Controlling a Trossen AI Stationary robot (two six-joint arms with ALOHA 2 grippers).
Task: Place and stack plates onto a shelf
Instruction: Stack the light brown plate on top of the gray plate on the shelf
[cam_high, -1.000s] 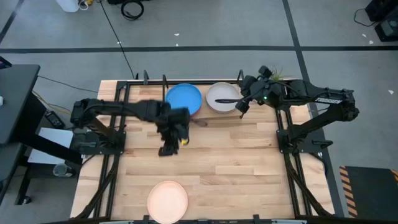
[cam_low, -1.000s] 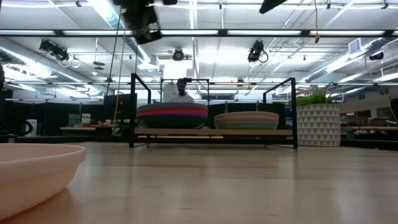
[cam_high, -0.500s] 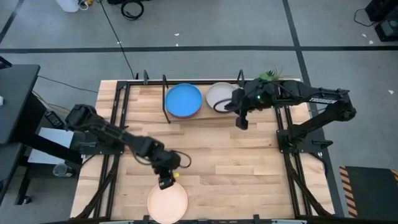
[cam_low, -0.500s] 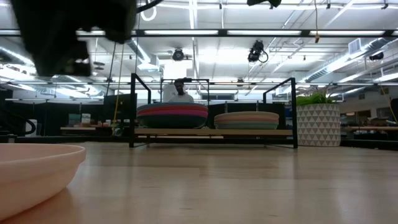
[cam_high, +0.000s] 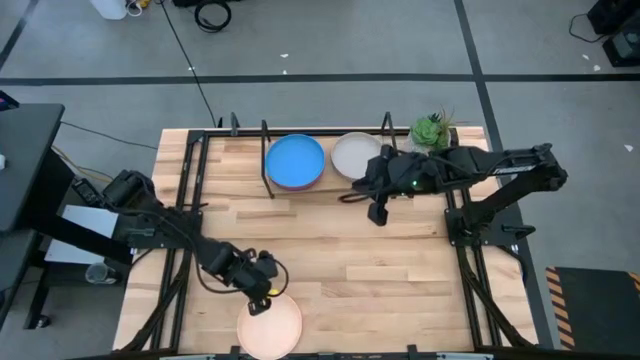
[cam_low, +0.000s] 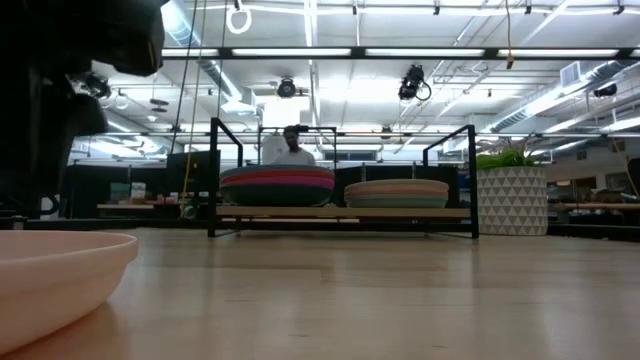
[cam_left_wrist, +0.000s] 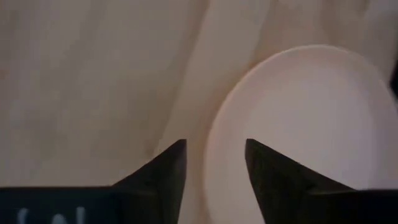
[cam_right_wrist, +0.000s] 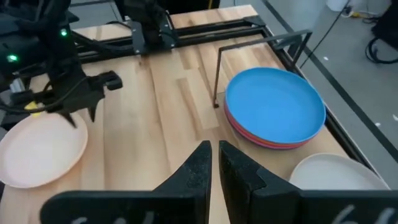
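Observation:
A peach-cream plate (cam_high: 270, 325) lies flat at the table's near edge; it also shows in the low view (cam_low: 50, 275). My left gripper (cam_left_wrist: 214, 149) is open just above the plate's far left rim (cam_left_wrist: 214, 134), one finger over the plate and one outside it. On the shelf (cam_low: 340, 212) at the far edge sit two stacks. One is topped by a bright blue plate (cam_high: 295, 160), the other by a pale cream plate (cam_high: 352, 155). My right gripper (cam_right_wrist: 215, 149) is shut and empty, in the air in front of the cream stack.
A potted plant (cam_high: 430, 130) in a white patterned pot (cam_low: 510, 200) stands at the shelf's right end. Black wire loops (cam_right_wrist: 217, 74) rise at the shelf's sides. Bare wood (cam_high: 350, 260) lies between the shelf and the near plate. A person (cam_low: 290, 145) shows beyond the table.
My left gripper has travelled from beside the blue stack toward the table's near edge and down to the peach-cream plate's rim. My right gripper has drawn back from over the cream stack toward the near edge. No plate has moved.

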